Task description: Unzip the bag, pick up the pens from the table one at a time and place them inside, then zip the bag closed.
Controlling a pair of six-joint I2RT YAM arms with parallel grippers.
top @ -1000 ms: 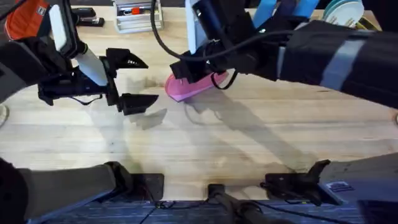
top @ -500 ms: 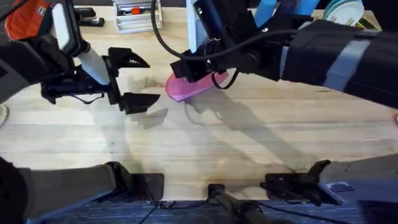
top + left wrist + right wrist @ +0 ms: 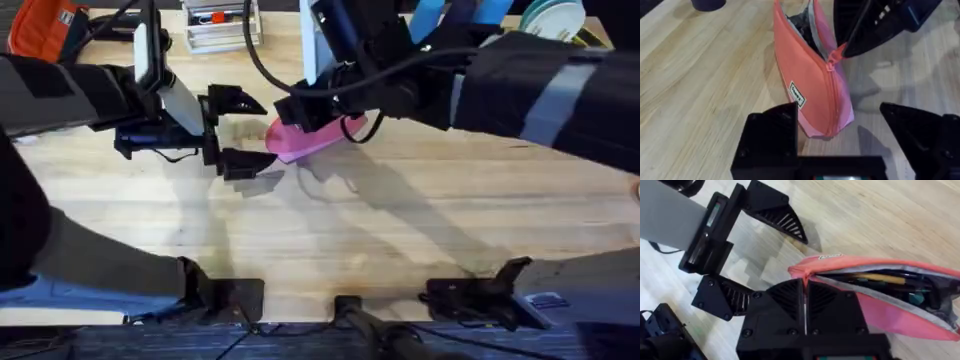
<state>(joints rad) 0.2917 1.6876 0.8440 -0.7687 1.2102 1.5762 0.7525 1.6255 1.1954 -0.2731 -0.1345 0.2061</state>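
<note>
The pens (image 3: 880, 278) are lying inside the bag (image 3: 310, 138); zipping is remaining. The right gripper (image 3: 804, 305) is pinching its zipper edge, and the left gripper (image 3: 240, 135) is hovering spread

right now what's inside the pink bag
Through the bag's open top, a yellow-tan pen and a dark pen with teal accent lie inside. The grey lining hides anything deeper.

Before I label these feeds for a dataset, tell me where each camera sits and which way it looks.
Overhead: above the arm bases, looking down and forward at the table; both arms show, the left pincer open beside the bag.
Left wrist: on the left arm, facing the bag's zipped end between its own fingers.
Right wrist: on the right arm, its pincer shut at the bag's zipper; pens lie inside.
Shared: all three see the bag.
</note>
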